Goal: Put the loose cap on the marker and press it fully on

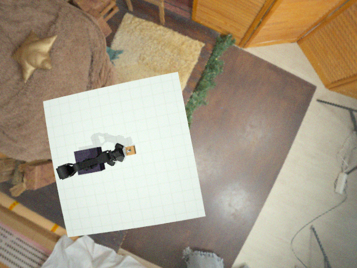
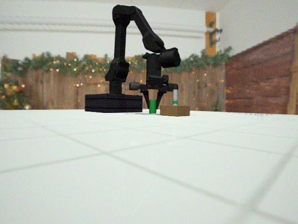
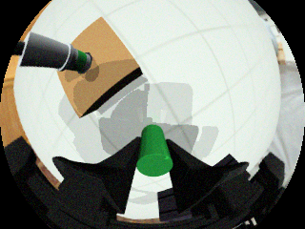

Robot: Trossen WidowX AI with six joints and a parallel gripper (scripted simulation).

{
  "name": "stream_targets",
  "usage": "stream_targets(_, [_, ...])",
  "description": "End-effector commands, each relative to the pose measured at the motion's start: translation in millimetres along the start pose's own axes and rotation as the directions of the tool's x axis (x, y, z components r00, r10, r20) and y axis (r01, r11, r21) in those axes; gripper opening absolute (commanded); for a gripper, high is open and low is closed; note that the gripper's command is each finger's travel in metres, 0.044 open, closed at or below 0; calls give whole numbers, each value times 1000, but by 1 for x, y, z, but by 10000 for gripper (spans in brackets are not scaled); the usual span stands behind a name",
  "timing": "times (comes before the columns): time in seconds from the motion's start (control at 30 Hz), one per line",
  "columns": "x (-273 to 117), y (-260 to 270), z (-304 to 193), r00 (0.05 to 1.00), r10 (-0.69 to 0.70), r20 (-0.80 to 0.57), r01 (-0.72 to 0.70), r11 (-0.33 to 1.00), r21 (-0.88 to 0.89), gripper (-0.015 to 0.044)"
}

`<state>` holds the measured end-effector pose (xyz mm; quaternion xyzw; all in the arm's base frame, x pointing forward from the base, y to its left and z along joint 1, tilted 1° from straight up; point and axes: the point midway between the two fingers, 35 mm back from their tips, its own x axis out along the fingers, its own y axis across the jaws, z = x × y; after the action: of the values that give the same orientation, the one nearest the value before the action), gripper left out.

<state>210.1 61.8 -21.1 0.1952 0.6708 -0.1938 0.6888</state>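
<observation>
The green cap [image 2: 152, 106] was clamped between the fingers of the gripper [image 2: 152, 102] while standing upright on the white table [image 2: 144, 156]. Just beside it, the marker [image 2: 175, 96] was seen upright in the brown holder block [image 2: 175, 110], uncapped.

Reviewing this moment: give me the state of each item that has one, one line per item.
Gripper: lowered over the table, shut on the cap.
Cap: green, upright, standing on the table, clamped between the fingers, not on the marker.
Marker: upright in the holder block, uncapped.
Holder block: flat on the table, beside the cap, marker seated in it.
</observation>
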Motion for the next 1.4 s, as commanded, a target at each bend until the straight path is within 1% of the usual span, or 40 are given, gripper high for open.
stream_targets(0.0, [-10, 2, 2, 1000, 7, 3, -7, 1000, -7, 0])
stream_targets(0.57, [-55, 1, 1, 1000, 8, 3, -8, 1000, -7, 0])
stream_targets(1.37, [-84, 30, 32, 1000, 11, 6, -11, 1000, -8, 0])
